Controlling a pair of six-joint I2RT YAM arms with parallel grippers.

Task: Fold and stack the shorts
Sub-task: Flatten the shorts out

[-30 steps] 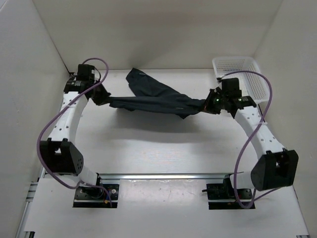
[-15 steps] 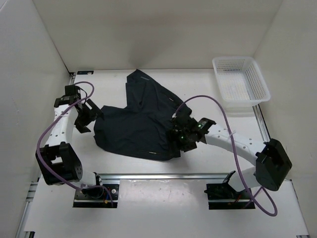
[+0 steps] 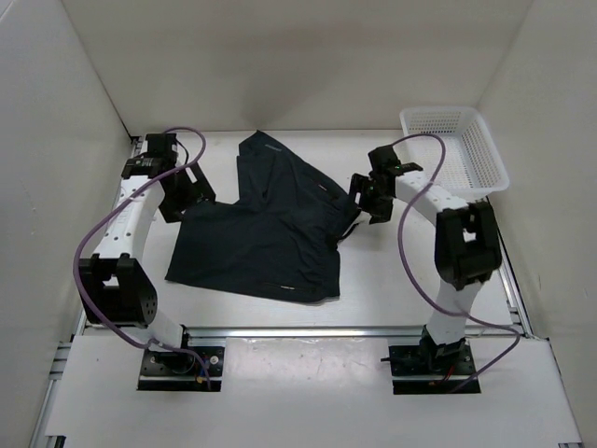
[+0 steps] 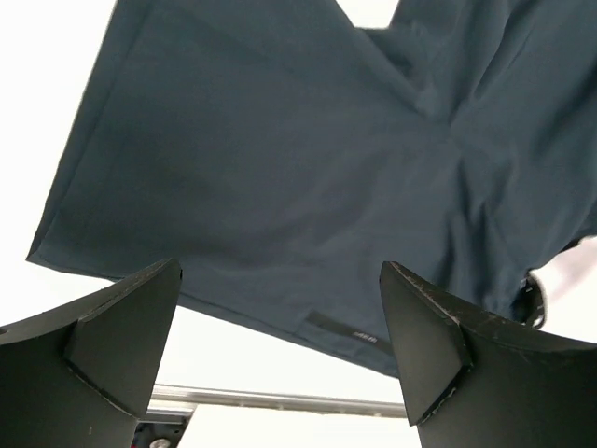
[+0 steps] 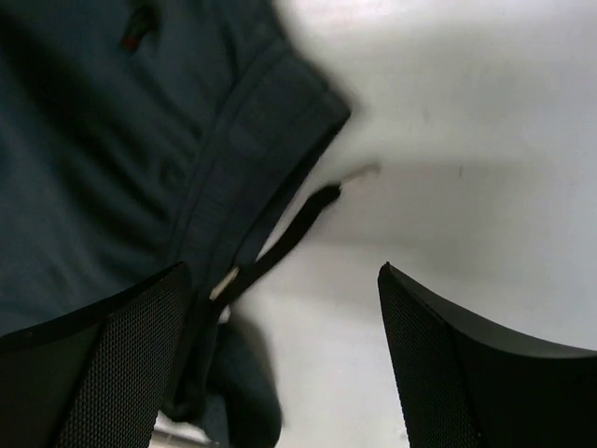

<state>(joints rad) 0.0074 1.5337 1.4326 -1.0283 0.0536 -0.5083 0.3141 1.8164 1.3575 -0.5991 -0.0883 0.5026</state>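
Shorts (image 3: 266, 238) lie spread flat on the worktop (image 3: 401, 271): one leg points to the far side, the other toward my left arm, so the edges are all exposed for a fold. Left claw (image 3: 182, 194) is wide open and empty, hovering at the fabric's left edge. Right claw (image 3: 367, 198) is also open and empty, over the waistband (image 5: 247, 149) corner, where the drawstring (image 5: 284, 233) trails onto bare worktop. Basket (image 3: 485, 154) sits far-right, well apart. My read: fold not yet begun. Next step is pinching matching edges.
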